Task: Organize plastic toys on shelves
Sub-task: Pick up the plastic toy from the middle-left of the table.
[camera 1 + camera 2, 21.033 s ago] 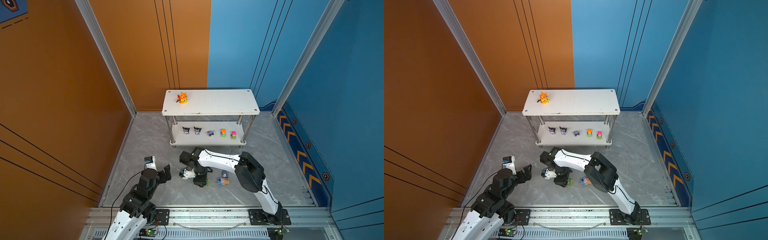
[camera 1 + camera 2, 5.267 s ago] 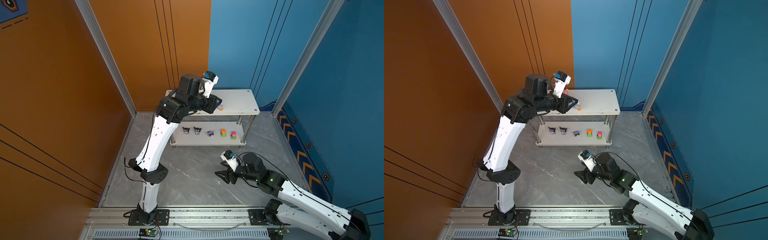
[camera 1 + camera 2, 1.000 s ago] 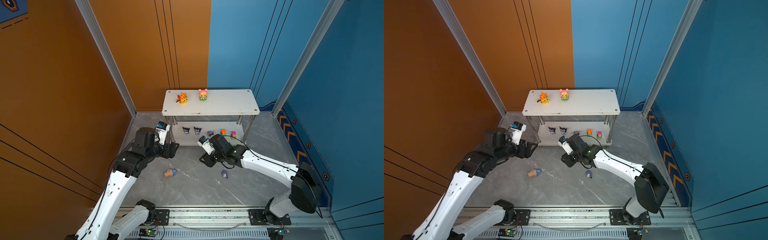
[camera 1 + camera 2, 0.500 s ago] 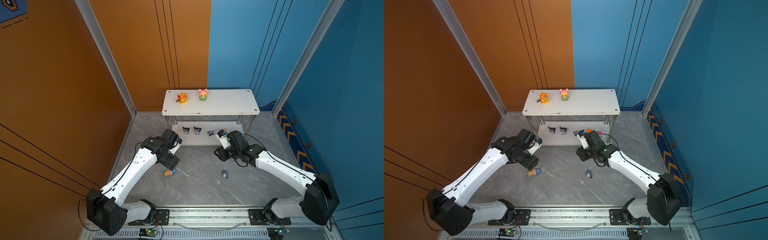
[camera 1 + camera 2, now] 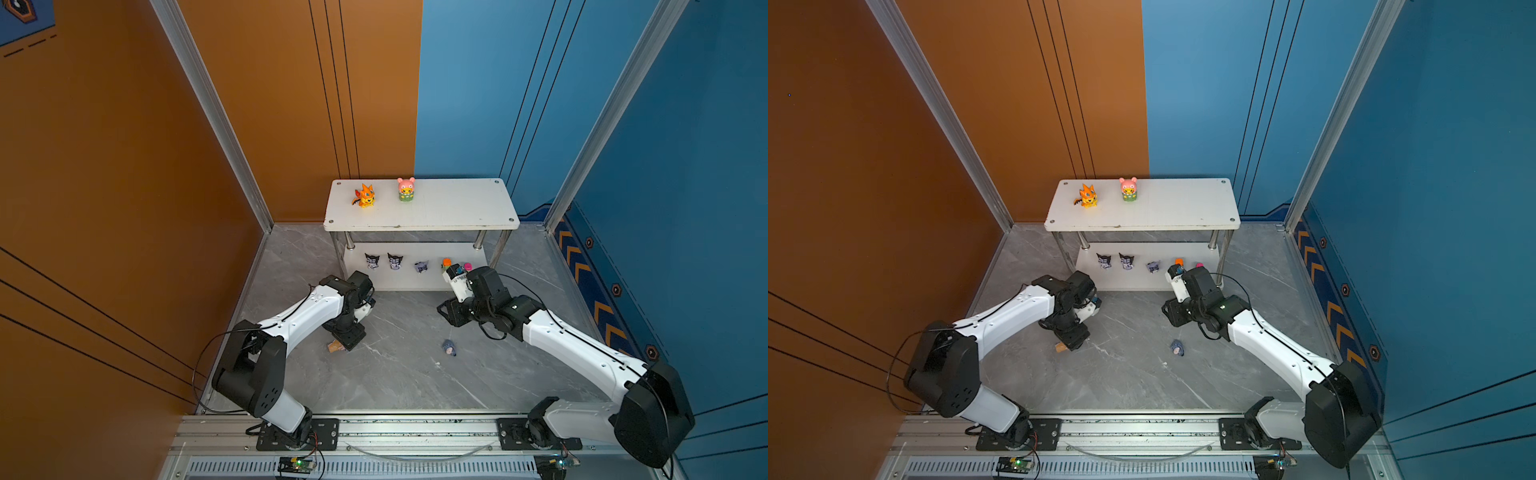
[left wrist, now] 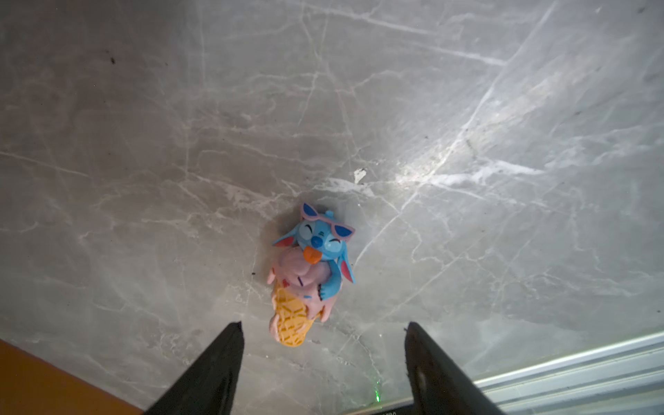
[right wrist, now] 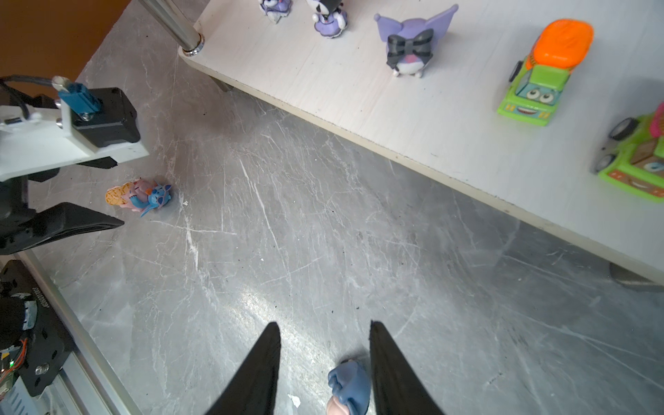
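We see a grey marble floor [image 5: 395, 386] with a white two-tier shelf [image 5: 1167, 210] standing on it. On the floor, a blue toy on a cone [image 6: 309, 273] lies on its side just ahead of the left claw [image 6: 323, 325], and a grey donkey [image 7: 350, 384] lies close under the right claw [image 7: 323, 323]. Beyond both claws, the top board [image 5: 457, 208] holds an orange dragon [image 5: 365, 196] and a pink-yellow figure [image 5: 406, 189]. The lower board [image 5: 407, 281] holds three horned figures [image 5: 395, 261] and two green cars [image 7: 531, 79].

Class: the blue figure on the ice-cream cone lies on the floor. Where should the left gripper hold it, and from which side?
Take the blue figure across its pink scoop, the thick middle, straight down from above. It lies on its side on the floor, long axis lined up between the open fingers of the left gripper; the tapering cone would probably slip.
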Motion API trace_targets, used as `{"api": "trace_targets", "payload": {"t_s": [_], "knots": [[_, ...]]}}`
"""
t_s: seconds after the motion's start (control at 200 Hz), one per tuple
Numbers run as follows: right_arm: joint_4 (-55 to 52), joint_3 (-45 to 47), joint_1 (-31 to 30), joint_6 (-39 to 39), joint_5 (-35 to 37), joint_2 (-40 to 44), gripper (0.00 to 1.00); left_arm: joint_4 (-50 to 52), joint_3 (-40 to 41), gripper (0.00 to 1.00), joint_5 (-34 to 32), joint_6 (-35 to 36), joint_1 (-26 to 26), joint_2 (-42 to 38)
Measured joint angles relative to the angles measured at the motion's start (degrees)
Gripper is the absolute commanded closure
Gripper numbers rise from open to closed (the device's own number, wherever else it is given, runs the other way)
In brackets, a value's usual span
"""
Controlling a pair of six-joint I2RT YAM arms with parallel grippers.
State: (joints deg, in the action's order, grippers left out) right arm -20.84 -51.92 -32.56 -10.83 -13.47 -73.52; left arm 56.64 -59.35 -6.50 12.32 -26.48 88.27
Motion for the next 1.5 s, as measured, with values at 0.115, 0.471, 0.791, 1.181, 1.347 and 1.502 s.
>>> {"api": "trace_targets", "payload": {"t_s": [0.115, 0.471, 0.791, 1.181, 1.347, 1.502], "knots": [[0.04, 0.52, 0.7, 0.02, -1.07, 0.0, 0.57, -2.21, 3.76, 0.25, 0.52, 1.88, 0.42, -1.36], [2.01, 2.12, 2.1, 0.0, -5.18, 1.31, 0.58, -6.95, 6.1, 0.24, 2.1, 5.35, 5.75, -1.18], [3.08, 4.26, 2.16, 0.0, -7.15, 1.55, 0.58, -7.82, 5.86, 0.26, 4.55, 7.17, 7.39, 2.51], [4.26, 5.01, 2.47, -0.02, -7.39, 2.23, 0.58, -7.85, 5.35, 0.52, 7.65, 7.91, 7.41, 5.73], [5.01, 5.14, 2.58, -0.02, -7.43, 2.23, 0.58, -7.78, 5.2, 0.61, 8.07, 7.72, 7.41, 5.86], [4.98, 5.95, 2.58, -0.22, -7.52, 2.6, 0.58, -7.74, 5.16, 0.64, 8.11, 7.48, 7.32, 5.81]]}}
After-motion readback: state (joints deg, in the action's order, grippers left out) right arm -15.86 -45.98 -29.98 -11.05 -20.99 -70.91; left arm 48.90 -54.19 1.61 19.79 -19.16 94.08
